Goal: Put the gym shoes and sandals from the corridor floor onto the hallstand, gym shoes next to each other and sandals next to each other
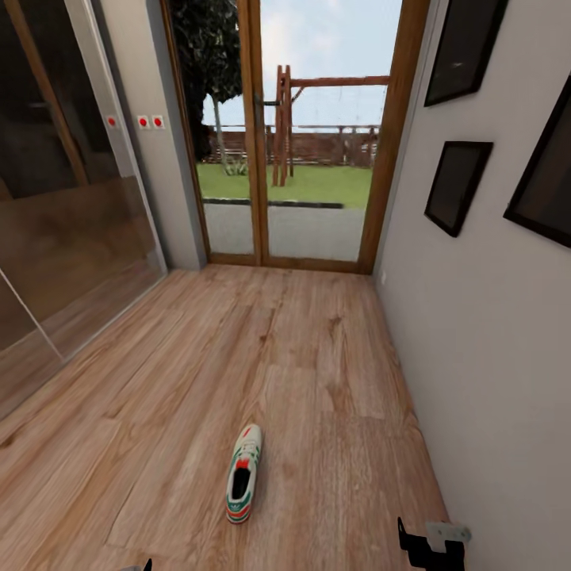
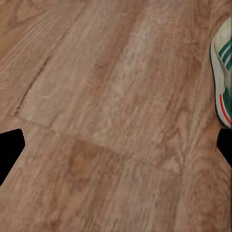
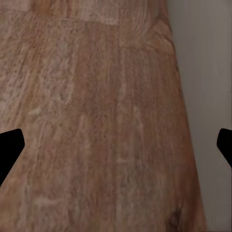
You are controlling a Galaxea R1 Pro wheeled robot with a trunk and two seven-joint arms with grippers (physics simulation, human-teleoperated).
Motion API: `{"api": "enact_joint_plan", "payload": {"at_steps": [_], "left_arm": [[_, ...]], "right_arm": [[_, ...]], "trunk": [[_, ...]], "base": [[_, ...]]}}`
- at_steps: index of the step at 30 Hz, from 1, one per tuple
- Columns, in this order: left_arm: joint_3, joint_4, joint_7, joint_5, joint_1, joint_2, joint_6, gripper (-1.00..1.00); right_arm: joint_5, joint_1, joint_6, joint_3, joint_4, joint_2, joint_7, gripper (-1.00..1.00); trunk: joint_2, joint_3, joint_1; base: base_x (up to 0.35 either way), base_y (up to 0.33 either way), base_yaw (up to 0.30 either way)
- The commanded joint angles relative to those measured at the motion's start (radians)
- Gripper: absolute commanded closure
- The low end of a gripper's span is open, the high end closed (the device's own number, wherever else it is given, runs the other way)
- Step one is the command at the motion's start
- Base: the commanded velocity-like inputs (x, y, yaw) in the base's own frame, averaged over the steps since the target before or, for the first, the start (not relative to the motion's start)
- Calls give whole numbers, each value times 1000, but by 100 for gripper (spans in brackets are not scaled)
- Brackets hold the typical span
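One gym shoe (image 1: 244, 474), white with green stripes and a red-orange tongue patch, lies alone on the corridor floor (image 1: 317, 373), toe pointing toward the far door. Its side also shows in the left wrist view as the gym shoe (image 2: 223, 72), off to one side of my left gripper (image 2: 116, 147). That gripper hangs open over bare planks, fingertips (image 2: 10, 150) wide apart. My right gripper (image 3: 116, 147) is open too, above the floor beside the wall, and appears low right as the right gripper (image 1: 428, 546). The other gym shoe, the sandals and the hallstand are out of view.
A wood-framed glass door (image 1: 305, 135) closes the far end of the corridor. The grey right wall (image 1: 484, 341) carries dark picture frames (image 1: 457, 186). A glass partition (image 1: 71, 198) lines the left side. Open floor stretches between the shoe and the door.
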Motion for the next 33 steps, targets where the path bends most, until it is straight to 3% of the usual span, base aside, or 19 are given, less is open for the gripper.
{"api": "enact_joint_plan", "payload": {"at_steps": [1,23,33], "left_arm": [[-8,1,-3,11,-1,1,-4,-100],[-8,1,-3,12,-1,1,-4,-100],[-8,1,-3,12,-1,1,-4,-100]], "right_arm": [[-9,0,-2,9,0,0,-2,-100],[-9,0,-2,9,1,0,-2,-100],[-9,0,-2,9,1,0,-3,-100]], "trunk": [[0,-1,0],[0,-1,0],[0,-1,0]], "base": [[241,-55,0],[54,-10,113],[212,-58,14]]}}
